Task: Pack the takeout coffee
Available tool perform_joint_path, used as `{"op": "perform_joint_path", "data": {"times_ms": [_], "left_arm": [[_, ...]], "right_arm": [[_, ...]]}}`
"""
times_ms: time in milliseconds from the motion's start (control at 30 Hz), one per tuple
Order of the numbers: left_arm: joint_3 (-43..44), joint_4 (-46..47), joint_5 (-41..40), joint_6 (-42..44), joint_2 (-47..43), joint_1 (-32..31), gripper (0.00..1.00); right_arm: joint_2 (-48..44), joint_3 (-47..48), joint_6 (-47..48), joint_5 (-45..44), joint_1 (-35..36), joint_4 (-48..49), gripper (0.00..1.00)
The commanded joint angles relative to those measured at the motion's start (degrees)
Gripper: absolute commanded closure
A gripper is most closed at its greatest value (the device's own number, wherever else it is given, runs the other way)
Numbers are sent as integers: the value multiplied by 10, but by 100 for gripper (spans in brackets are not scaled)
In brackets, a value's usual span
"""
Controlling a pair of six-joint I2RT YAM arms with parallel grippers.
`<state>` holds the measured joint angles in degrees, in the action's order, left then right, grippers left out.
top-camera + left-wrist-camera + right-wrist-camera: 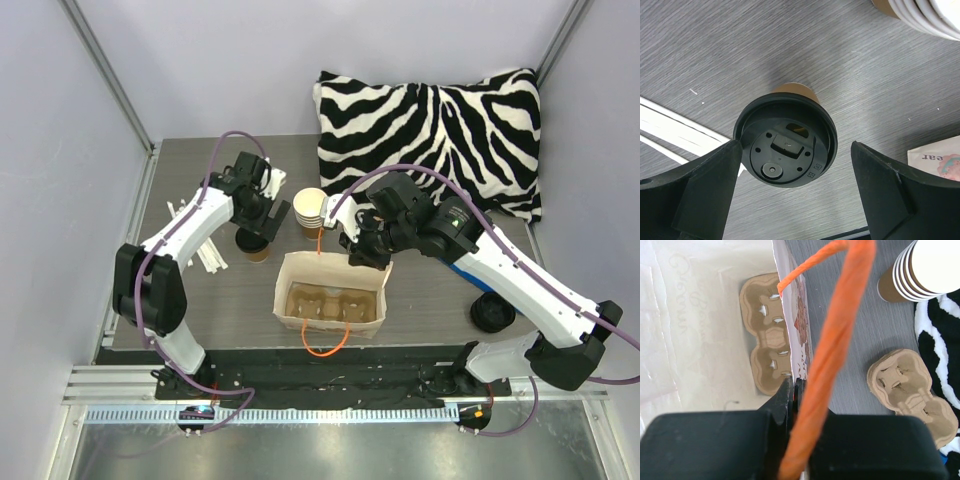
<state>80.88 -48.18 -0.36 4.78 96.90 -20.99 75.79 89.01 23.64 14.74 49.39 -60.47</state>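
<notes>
Takeout coffee [785, 145] stands upright on the bench [240, 300], black lid on, brown cup wall showing just behind the lid; it sits left of the paper bag [300, 268] and outside it, near the stack of cream cups [311, 210].

Left jaws spread wide and low over the coffee, one to each side of the lid; one finger [705, 190] sits just at the lid's rim, the other stands apart from it; cup not gripped.

White strips [205, 245] lie on the bench to the left of the cup.

Right jaws pressed together, pinching the bag's far wall at its top edge; orange handle [835, 340] runs up right beside the pinch.

Bag open at the top; brown cup carrier [765, 335] lies flat on its floor; both wells unfilled.

Second carrier [905, 385] lies on the bench beside the bag; zebra pillow [440, 130] at the far right.
</notes>
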Motion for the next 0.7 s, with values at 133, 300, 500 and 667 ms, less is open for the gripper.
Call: {"op": "perform_joint_path", "data": {"times_ms": [133, 300, 500, 667], "left_arm": [[20, -9, -16, -3, -34, 0, 5], [18, -13, -18, -3, -33, -1, 4], [14, -12, -17, -2, -30, 0, 3], [9, -9, -19, -1, -25, 0, 4]], "right_arm": [[-1, 5, 3, 11, 0, 16, 99], [-1, 7, 3, 11, 0, 17, 99], [-2, 5, 2, 11, 0, 15, 99], [0, 5, 3, 12, 0, 16, 99]]}}
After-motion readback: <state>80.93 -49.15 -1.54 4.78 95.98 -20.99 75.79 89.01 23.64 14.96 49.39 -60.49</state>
